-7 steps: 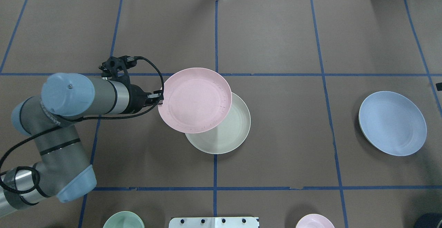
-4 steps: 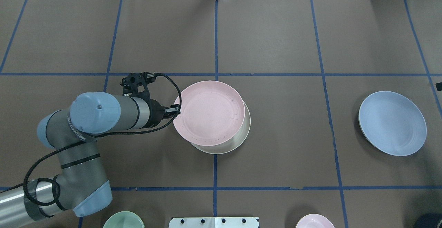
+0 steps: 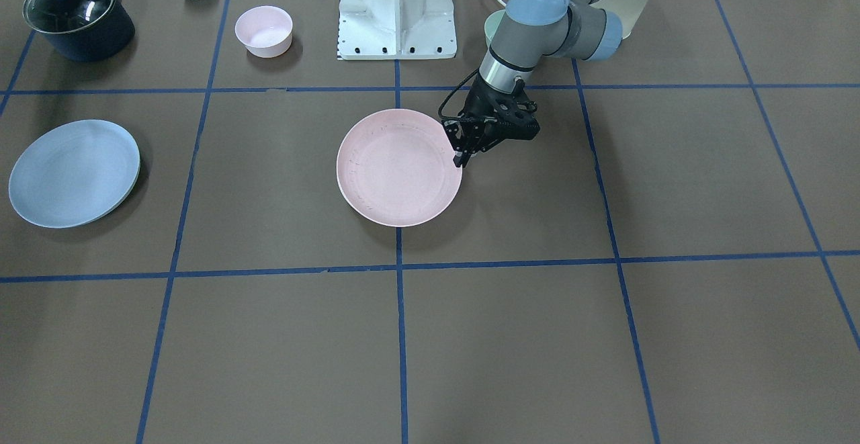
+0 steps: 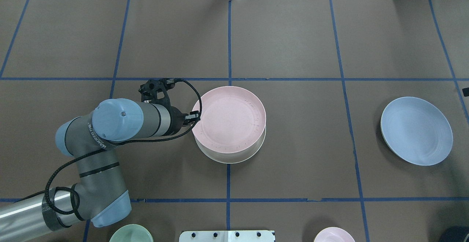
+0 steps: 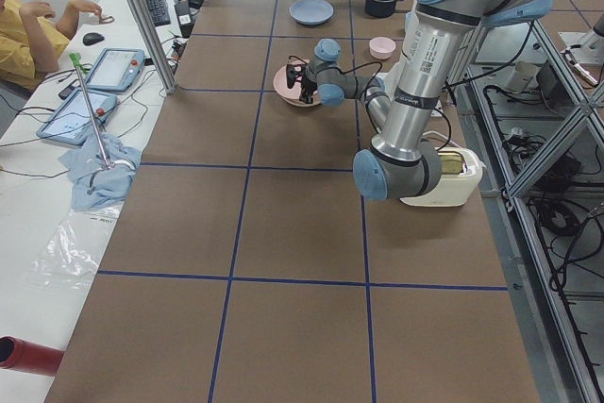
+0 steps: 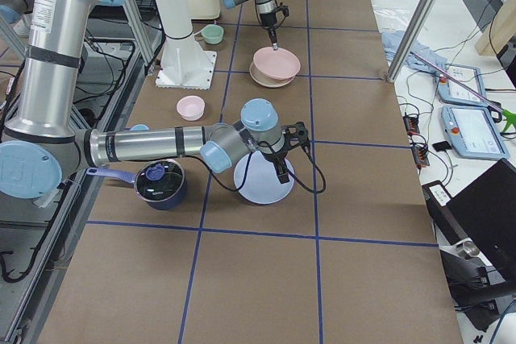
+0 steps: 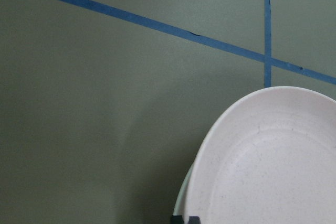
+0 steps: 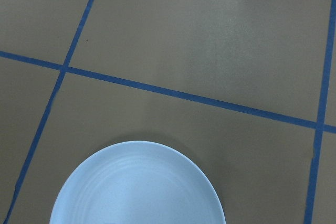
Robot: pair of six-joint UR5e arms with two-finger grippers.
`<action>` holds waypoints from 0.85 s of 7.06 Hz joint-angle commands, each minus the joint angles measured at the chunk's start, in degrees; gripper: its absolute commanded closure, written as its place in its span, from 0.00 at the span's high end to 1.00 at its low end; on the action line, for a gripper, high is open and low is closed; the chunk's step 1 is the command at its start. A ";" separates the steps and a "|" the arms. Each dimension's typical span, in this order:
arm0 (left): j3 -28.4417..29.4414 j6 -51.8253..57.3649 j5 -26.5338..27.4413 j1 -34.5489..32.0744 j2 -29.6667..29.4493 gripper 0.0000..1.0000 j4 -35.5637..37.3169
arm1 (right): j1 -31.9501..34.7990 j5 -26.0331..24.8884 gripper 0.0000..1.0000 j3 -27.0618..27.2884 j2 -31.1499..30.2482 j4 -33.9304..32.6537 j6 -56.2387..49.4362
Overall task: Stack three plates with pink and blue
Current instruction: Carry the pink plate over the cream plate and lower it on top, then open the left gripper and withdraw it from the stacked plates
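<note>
Closest to the robot's base, a mint-green bowl and a small pink bowl sit at the edge of the worktop, one to either side. Neither belongs to the stack.

A little further out, the left claw is pressed onto the robot-left rim of the pink plate, pinching it between its fingertips. That plate lies over the cream plate, almost centred on it. Only a crescent of cream shows along the side nearest the robot. From the right-end camera the pink plate looks slightly raised on the gripped side, so I judge it lowered onto the cream one but not yet let go.

At about the same depth but well apart, over on the robot's right, the blue plate lies flat on the worktop by itself. The right claw hangs well above it. It shows only in the side camera, but I can tell that it is spread open, and the plate does not look lifted.

By my reading, the first pairing is nearly done and about half the job remains. The pink plate has to be released and the left arm backed away. The blue plate has to be gripped, carried across and set on top.
</note>
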 commanded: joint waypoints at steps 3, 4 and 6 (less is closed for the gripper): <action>-0.22 0.00 0.07 0.96 0.38 0.43 0.00 | 0.00 -0.05 1.00 0.00 0.00 0.00 0.00; -0.22 0.17 0.68 1.57 0.56 0.94 -0.09 | 0.00 0.04 1.00 0.00 0.00 0.00 0.00; -1.79 2.00 0.60 1.15 0.91 1.00 0.17 | -0.09 -0.05 1.00 0.00 0.00 0.00 0.09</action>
